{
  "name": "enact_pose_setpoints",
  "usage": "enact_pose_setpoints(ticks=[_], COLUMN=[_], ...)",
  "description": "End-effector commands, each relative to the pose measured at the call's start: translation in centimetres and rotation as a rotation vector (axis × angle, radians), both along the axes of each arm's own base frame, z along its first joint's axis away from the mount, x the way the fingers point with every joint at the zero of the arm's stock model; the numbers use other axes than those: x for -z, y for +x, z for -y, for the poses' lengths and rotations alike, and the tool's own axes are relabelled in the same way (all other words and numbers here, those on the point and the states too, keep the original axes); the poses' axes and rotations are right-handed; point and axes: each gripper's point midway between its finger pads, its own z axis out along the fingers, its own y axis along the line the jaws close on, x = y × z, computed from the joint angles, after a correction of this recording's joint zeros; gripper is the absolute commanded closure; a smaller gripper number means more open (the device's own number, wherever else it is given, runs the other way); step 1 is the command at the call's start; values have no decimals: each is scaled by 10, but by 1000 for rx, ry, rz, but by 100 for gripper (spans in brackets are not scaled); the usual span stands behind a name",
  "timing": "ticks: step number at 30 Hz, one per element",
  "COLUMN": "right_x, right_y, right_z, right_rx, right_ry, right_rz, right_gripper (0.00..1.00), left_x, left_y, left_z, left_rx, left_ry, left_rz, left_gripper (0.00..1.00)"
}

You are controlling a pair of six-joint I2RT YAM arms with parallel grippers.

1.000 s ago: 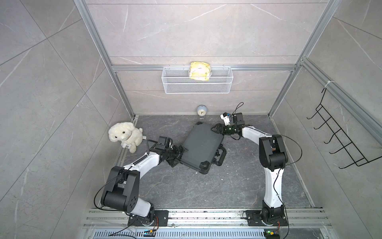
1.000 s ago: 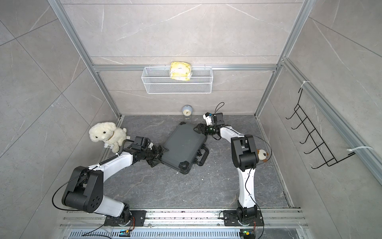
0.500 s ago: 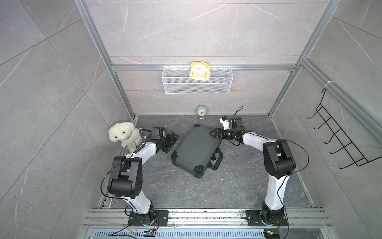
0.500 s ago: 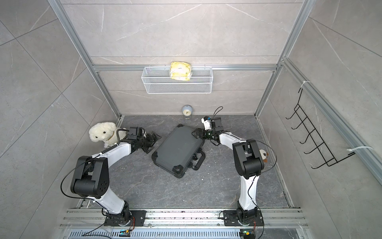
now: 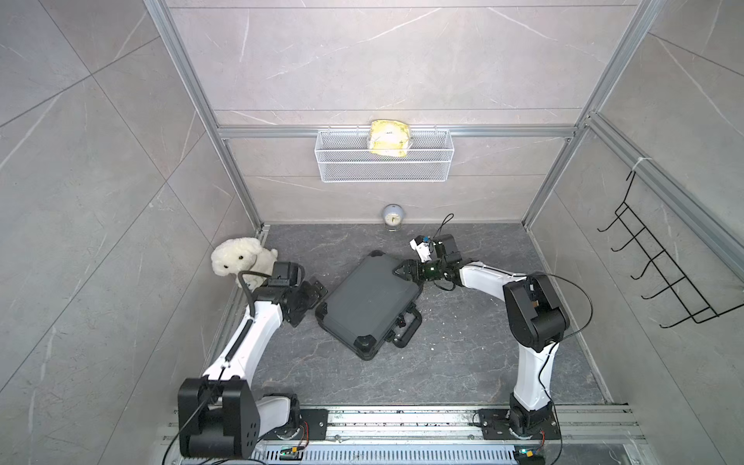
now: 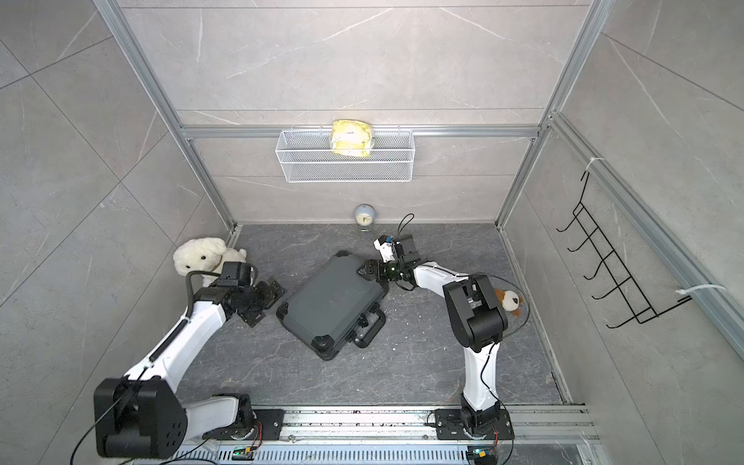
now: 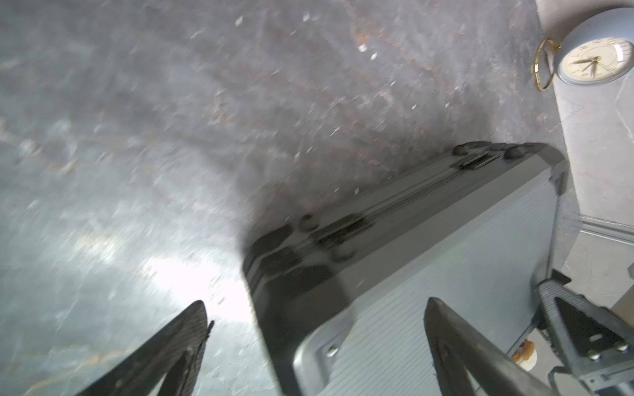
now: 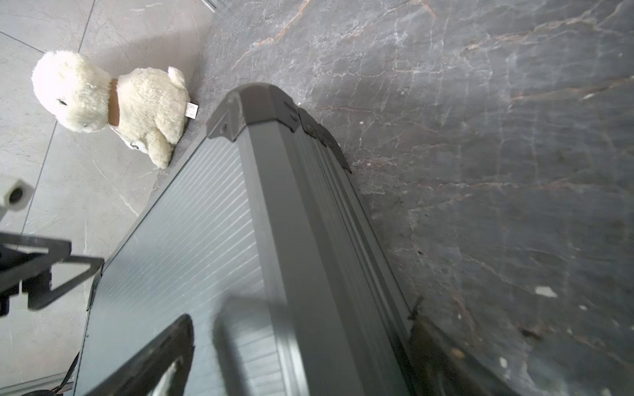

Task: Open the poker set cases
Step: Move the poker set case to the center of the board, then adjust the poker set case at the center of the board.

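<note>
In both top views the left end effector [image 5: 309, 302] sat left of centre, its jaws spread wide with nothing between them. It was just beside the left corner of the poker set case [image 5: 370, 300], not clearly touching it. The case lay shut and flat on the dark surface [image 5: 463, 362] at mid-frame, its handle [image 5: 407, 328] toward the lower right. At the case's upper-right corner the right end effector [image 5: 402, 271] stood with jaws apart, straddling the edge; contact could not be told.
</note>
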Motion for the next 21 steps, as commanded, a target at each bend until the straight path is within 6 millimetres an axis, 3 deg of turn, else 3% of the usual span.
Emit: enact_pose_setpoints(ticks=[1,4,8,14,21], right_x=[23,23,20,25,24], right_y=[-31,-26,-23,-23,-25], right_z=[-10,-9,-11,-11,-13], right_rx=[-52,-51,-48,-40,-41], right_ry=[19,19,32,45,75], right_rz=[-190,-194,-196,-213,-224], right_gripper=[2,3,4,6,11], left_x=[7,12,24,31,44], left_y=[-36,-47,-43,-18,15], left_z=[12,28,50,70,75], left_rx=[-2,-8,-13,-14,-31], left_ry=[-94,-216,-376,-455,-470], left_rz=[-67,-34,2,47,72], left_gripper=[0,1,0,1,3])
